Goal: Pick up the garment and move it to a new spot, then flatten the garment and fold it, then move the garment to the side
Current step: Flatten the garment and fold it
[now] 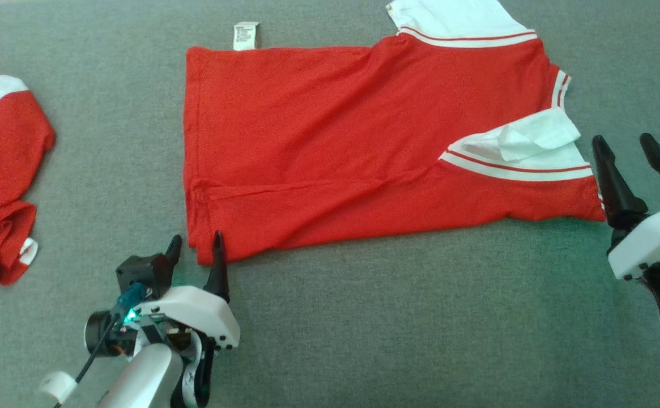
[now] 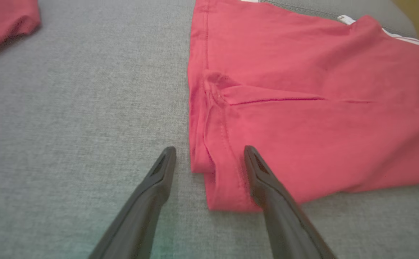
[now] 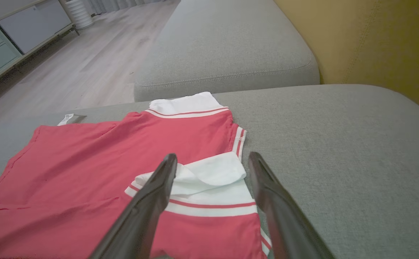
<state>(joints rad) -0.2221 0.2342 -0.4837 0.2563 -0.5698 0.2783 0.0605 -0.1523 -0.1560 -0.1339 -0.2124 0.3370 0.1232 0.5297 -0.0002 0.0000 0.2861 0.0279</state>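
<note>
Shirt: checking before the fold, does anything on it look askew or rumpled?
Yes. The white flap near the right end effector is folded back on itself, the label pokes out past the far edge, and the hem by the left end effector is bunched, so the shirt isn't flat.

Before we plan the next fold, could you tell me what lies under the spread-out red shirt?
The red shirt rests on the grey cushion; a white label sticks out past its far edge. Anything else beneath is covered.
</note>
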